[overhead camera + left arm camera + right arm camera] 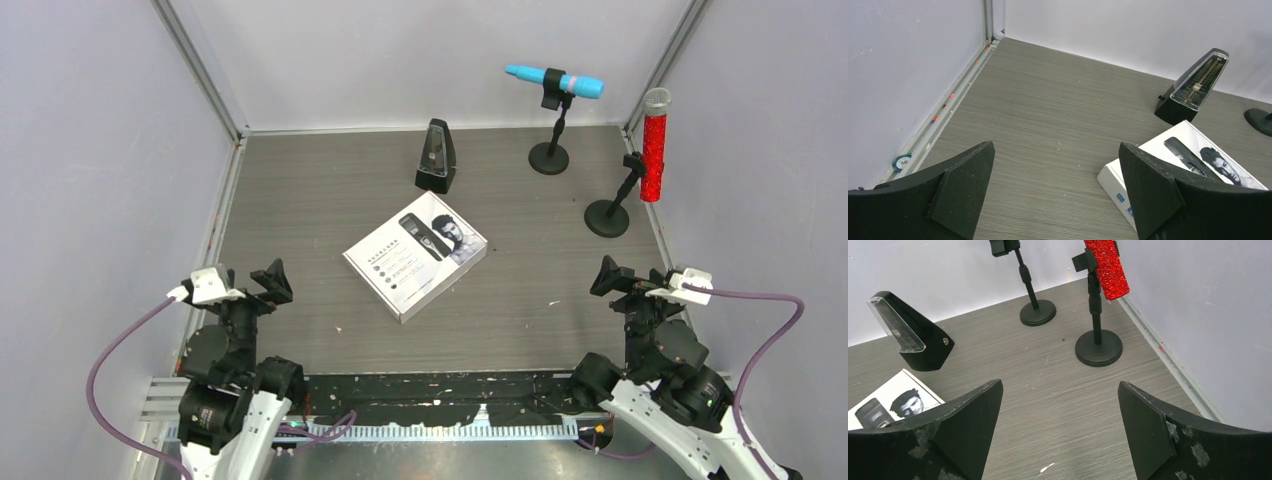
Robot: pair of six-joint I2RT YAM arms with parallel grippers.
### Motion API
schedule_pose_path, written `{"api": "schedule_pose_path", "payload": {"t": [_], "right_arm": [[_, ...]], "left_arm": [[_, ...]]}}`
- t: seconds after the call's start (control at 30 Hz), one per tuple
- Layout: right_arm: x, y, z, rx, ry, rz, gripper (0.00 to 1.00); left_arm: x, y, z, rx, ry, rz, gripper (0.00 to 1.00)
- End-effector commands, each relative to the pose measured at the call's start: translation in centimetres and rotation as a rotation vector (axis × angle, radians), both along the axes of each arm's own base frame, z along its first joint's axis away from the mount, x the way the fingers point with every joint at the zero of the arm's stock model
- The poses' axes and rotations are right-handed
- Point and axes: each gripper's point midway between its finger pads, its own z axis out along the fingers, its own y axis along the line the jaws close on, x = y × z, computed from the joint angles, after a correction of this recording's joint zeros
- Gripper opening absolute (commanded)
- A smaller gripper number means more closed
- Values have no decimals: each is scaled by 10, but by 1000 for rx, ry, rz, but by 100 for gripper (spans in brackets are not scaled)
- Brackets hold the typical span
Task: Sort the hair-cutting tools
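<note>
Your left gripper (268,287) hung near the front left corner of the table (300,190), with its two fingers wide apart and nothing between them. Your right gripper (613,280) hung near the front right corner, and its fingers were wide apart too, holding nothing. A white box (415,255) lay flat and shut near the middle of the table, turned a bit crooked. It had a picture of a black clipper and a man's face on top, and you could not see inside it. Just behind the box stood a black metronome (436,155). A blue microphone (555,82) stood near the back right corner, and a red microphone (655,150) stood by the right edge.
</note>
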Motion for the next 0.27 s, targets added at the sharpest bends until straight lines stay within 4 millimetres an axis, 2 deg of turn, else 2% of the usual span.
{"api": "schedule_pose_path", "payload": {"t": [0.0, 0.23], "right_arm": [[-15, -26, 13, 93, -97, -63, 95], [-21, -38, 7, 135, -120, -117, 95]], "left_arm": [[0, -4, 21, -33, -89, -19, 99], [3, -13, 24, -32, -99, -70, 99]]}}
